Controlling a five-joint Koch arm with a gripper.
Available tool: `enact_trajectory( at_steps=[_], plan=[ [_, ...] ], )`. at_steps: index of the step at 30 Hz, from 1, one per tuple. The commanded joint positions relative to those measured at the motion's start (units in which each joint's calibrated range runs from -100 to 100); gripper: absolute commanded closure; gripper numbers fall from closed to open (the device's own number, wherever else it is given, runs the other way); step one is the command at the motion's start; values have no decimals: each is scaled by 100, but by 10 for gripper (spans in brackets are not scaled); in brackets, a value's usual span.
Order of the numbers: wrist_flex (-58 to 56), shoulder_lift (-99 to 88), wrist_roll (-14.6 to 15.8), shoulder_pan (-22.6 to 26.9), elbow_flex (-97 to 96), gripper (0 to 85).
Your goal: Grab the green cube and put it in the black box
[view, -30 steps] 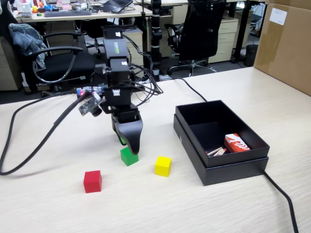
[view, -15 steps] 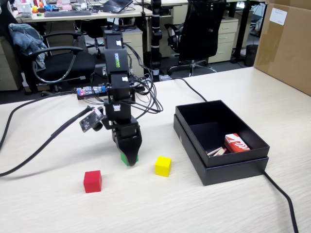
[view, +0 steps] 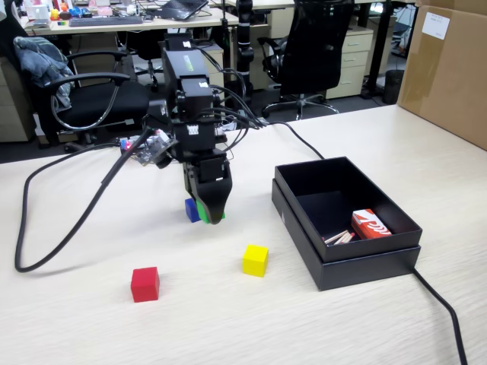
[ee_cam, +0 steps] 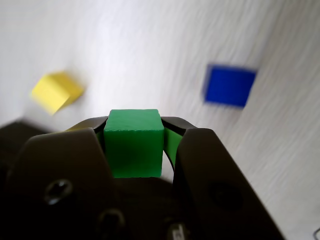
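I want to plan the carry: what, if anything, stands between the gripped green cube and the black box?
Nothing visible blocks it. The small bright-green cube sits clamped in the black gripper. Between it and the shallow matte-black box the fixed view shows only bare table. The yellow cube lies nearer the camera, off that line; the blue cube sits behind the gripper.

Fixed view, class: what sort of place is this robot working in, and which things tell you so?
Most likely an office or lab. Behind the pale wooden table stand black swivel chairs and desks with a keyboard, and a big cardboard box stands at the right.
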Motion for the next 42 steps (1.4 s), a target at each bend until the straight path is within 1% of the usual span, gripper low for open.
enact_trajectory(
  at_steps=[1, 5, 6, 9, 11, 13, 14, 17, 22, 23, 29, 38, 39, 40, 42],
  plan=[
    [18, -1469, 190, 381, 455, 847],
    [18, -1802, 425, 825, 537, 846],
    [18, -1814, 454, 869, 555, 846],
    [18, -1653, 669, 1182, 791, 846],
    [18, -1033, 835, 1407, 1226, 846],
    [18, -528, 913, 1499, 1598, 846],
    [18, 22, 1001, 1568, 1888, 846],
    [27, 814, 1114, 1617, 2132, 846],
    [130, 1503, 1172, 1626, 2169, 846],
    [139, 1939, 1236, 1636, 2268, 846],
    [148, 2776, 1245, 1636, 2350, 845],
    [243, 3247, 1245, 1621, 2151, 841],
    [269, 3247, 1250, 1621, 2105, 801],
    [269, 3258, 1245, 1621, 2060, 738],
    [269, 3293, 1241, 1621, 1996, 662]
  ],
)
